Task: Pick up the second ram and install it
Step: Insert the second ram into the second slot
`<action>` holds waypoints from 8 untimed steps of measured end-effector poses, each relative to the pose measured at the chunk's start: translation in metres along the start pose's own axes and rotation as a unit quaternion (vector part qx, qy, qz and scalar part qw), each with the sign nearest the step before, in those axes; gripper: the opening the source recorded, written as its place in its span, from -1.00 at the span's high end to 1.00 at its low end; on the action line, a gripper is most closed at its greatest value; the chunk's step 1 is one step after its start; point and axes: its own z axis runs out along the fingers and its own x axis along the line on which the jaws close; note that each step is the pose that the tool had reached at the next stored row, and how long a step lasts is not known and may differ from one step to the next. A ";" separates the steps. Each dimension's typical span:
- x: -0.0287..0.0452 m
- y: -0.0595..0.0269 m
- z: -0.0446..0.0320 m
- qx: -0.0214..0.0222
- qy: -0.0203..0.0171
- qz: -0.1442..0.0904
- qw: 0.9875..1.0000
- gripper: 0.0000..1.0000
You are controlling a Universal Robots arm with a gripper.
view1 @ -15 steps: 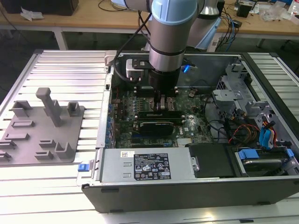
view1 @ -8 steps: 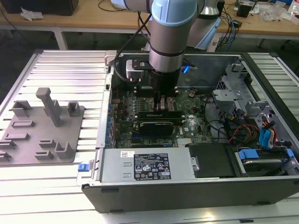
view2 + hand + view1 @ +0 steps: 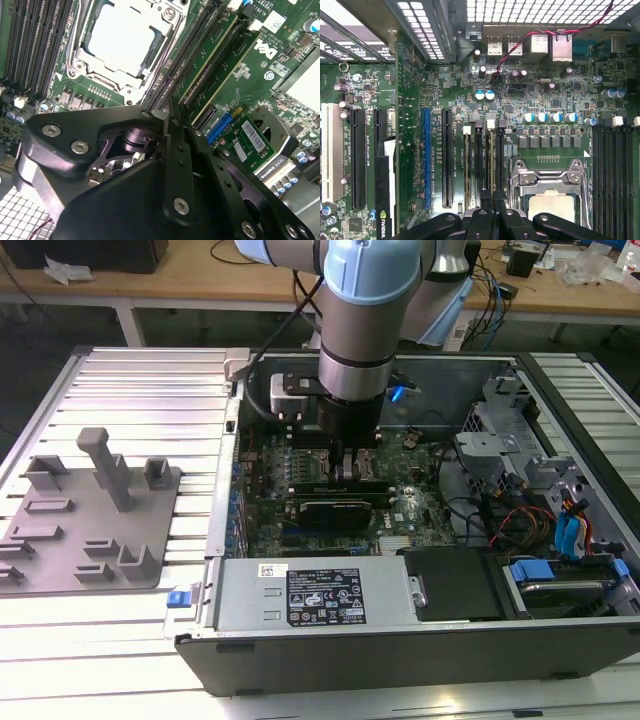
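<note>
Gripper (image 3: pixel 347 468) lowered over the motherboard (image 3: pixel 400 505) inside the open computer case (image 3: pixel 400 640), fingers drawn together above the memory slots (image 3: pixel 200 65); whether a memory stick is pinched cannot be told.

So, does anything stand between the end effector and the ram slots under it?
Nothing visible does. The end effector hangs right over the ram slots beside the processor socket, with no cable across them.

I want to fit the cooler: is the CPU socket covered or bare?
Bare. In both wrist views the CPU socket shows its metal lid and retention frame, with no heatsink over it.
</note>
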 end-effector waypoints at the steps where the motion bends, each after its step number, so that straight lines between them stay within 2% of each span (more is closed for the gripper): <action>1: 0.0001 0.0000 0.0003 0.000 0.000 0.000 1.000 0.82; 8: 0.0001 0.0000 0.0011 0.000 0.000 0.000 1.000 0.82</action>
